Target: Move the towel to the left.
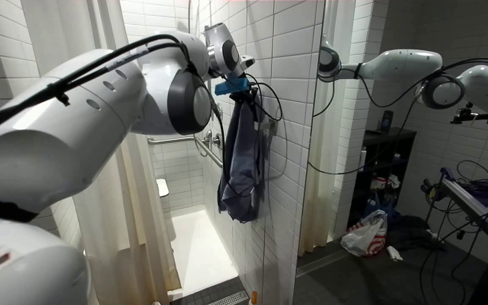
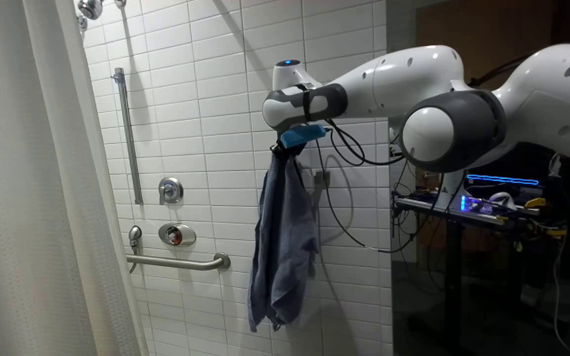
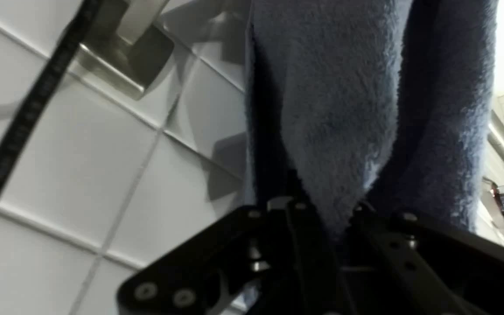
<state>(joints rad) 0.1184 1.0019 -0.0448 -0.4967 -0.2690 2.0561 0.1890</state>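
The long, limp blue-grey cloth towel [image 2: 285, 237] hangs in soft folds before the white tiled wall [image 2: 225, 212], beside a square metal bracket [image 3: 151, 57]. The black two-fingered gripper [image 3: 328, 212] pinches the towel's bunched top, presumably so its loose length drapes freely for carrying left.

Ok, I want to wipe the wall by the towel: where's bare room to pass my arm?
Bare tile lies between the towel and the shower valve above the grab bar, and beneath that bar. Crowded: the towel's other side, with cables and a metal bracket, and its top, held in the hand.
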